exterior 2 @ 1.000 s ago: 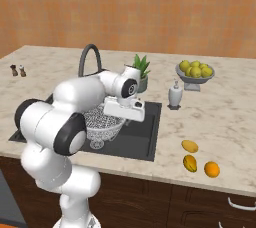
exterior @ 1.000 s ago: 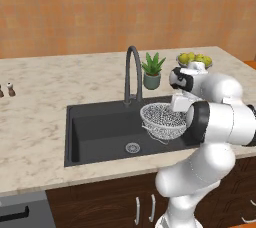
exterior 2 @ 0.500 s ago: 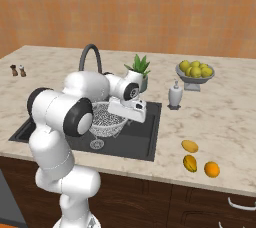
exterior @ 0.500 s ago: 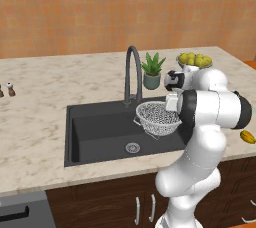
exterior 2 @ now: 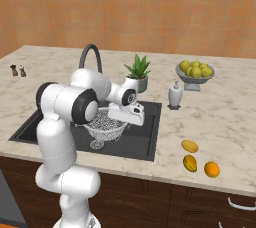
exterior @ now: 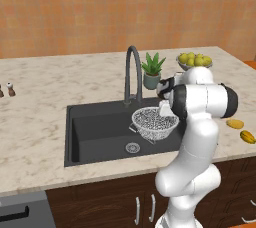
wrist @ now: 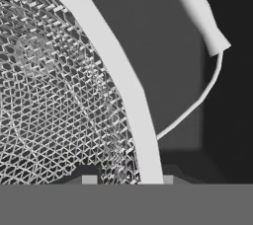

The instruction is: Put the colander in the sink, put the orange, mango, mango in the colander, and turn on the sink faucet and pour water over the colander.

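The colander [exterior: 154,120], a round speckled white-grey mesh bowl with a thin rim and wire handle, hung over the right part of the black sink [exterior: 95,132]. The pincer [wrist: 127,178] was clamped on its rim, the white arm bent over the basin. The orange [exterior 2: 212,169] and two mangos [exterior 2: 189,146] lay on the marble table [exterior 2: 220,117] before an orange wall.

One colander [exterior: 154,121], one sink [exterior: 95,132], one faucet [exterior: 132,74] — two mangos [exterior 2: 189,146], one orange [exterior 2: 212,169], one potted plant [exterior 2: 136,72]
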